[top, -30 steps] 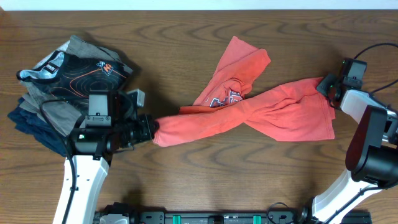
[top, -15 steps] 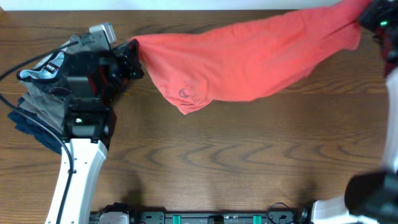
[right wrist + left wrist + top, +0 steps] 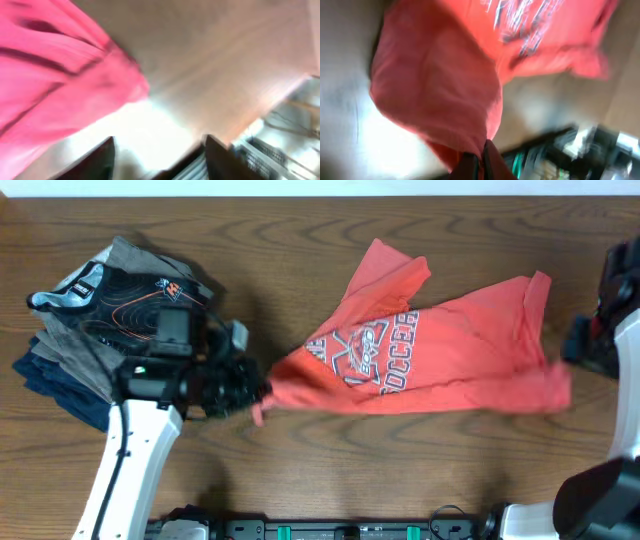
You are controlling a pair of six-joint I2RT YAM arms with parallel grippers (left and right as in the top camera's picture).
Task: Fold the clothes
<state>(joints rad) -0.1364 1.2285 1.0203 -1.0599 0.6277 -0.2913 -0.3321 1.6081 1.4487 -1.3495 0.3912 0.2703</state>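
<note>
Half a second back the shirt (image 3: pixel 440 355) hung stretched in the air across the far side of the desk (image 3: pixel 400 470) between both arms. It has since come down and lies centre-right, print up, with the SOCCER lettering readable from overhead. The left hand (image 3: pixel 252 392) has barely moved and is still just beside the pile (image 3: pixel 90 330). Its wrist view shows the fingers pinched together on a gathered corner of red cloth, so it has the shirt's left end. The right hand (image 3: pixel 157 155) shows its two fingers spread wide with only bare desk between them. The cloth lies off to one side, so we read it as let go, though that view is badly blurred. The shirt is not flat: the left end narrows to a bunch at the grip, one sleeve pokes up toward the far edge, and creases run across the body. We judge it light, limp cotton with no stiffness of its own. It will drape, sag and bunch wherever it goes unsupported, and a dragged edge will likely pull the rest along the wood. It is not fragile, nor especially slippery. Best purchase looks to be at corners and seamed edges such as hem, shoulder or sleeve cuff. Two holds kept well apart should keep an edge taut. A pinch in the open middle would only gather a handful.
</note>
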